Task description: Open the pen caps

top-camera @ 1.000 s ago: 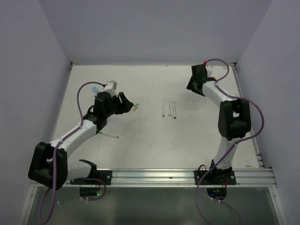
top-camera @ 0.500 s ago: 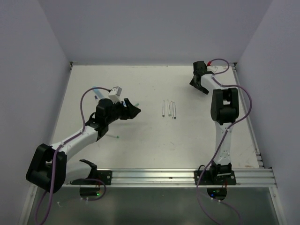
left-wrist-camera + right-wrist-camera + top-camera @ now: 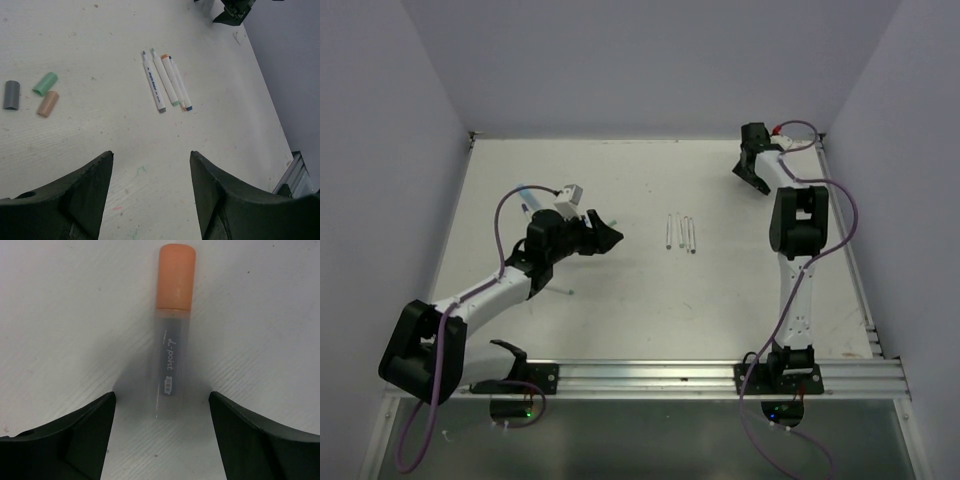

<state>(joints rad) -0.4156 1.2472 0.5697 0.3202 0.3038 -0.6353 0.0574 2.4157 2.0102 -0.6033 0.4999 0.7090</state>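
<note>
Orange cap [image 3: 176,276] sits fitted on a frosted marker barrel [image 3: 170,360] lying flat on the counter [image 3: 60,315]. The right hand [image 3: 161,400] straddles the barrel, fingers apart and clear of it. A green cap [image 3: 45,83], grey cap [image 3: 11,94] and tan cap [image 3: 48,103] lie loose left of four pens [image 3: 167,82]. The left hand [image 3: 150,155] is spread wide, holding nothing.

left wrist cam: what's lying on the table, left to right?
short grey plastic cap → mint-green plastic cap → white grey-tipped pen → white green-tipped pen → white orange-tipped pen → white blue-tipped pen. The tan plastic cap overlaps the green one's span, so it is left out.
</note>
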